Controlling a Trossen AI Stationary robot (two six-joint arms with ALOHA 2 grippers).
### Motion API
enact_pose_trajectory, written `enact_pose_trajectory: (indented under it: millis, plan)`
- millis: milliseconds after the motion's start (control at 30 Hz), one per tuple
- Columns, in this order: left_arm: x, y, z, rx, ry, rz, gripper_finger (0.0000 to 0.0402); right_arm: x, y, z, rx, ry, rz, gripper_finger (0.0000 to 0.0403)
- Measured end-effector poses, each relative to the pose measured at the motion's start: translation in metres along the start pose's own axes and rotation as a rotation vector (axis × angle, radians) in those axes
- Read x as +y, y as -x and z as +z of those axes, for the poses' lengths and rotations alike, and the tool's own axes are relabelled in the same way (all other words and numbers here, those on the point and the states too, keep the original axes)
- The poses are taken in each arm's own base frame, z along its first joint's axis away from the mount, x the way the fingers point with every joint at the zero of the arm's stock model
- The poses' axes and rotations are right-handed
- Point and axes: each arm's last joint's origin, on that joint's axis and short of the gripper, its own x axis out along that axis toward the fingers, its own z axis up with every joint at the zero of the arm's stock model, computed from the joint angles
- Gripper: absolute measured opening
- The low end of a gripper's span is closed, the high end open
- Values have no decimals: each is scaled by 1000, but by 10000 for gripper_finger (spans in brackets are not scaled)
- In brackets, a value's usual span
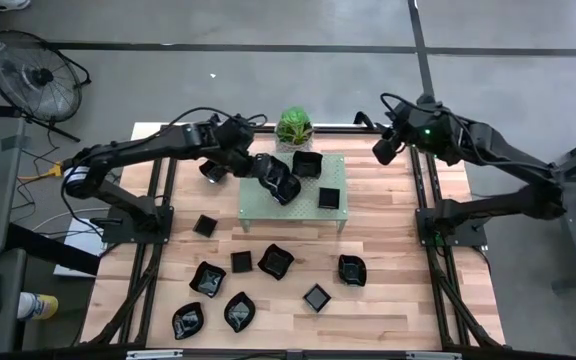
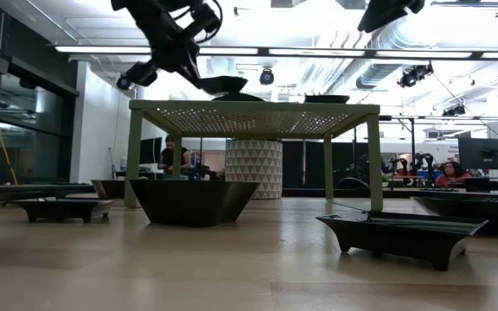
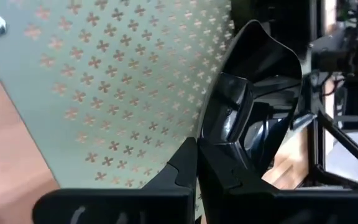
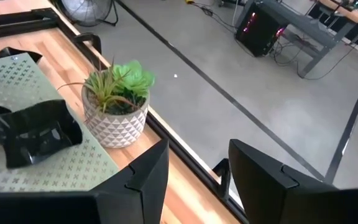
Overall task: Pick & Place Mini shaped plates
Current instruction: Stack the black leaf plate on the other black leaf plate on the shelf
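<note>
Plate (image 1: 281, 181) clenched in left hand (image 1: 271, 176) above rack (image 1: 340, 214); right hand (image 1: 383, 150) released.

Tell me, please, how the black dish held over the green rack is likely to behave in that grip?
The dish looks rigid, so it probably won't flex. Its glossy surface suggests it could slip in the left claw, which pinches only its rim. Held tilted over the rack, it may rock when released.
</note>
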Motion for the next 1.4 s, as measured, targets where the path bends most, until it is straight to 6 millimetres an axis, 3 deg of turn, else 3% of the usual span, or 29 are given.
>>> enact_pose_trajectory:
  millis: [333,567,1033,1400]
  plan:
    - [0,-3,-2,4,82,17,0,-10,9,-5,10,13,-9,162]
    - [-4,-16,-10,41,94,48,0,-12,7,-5,16,28,23,161]
    - [-9,-20,-6,2,97,5,0,-12,7,-6,28,37,42,157]
    - [-13,-22,-17,-9,113,31,0,-12,7,-7,31,38,41,156]
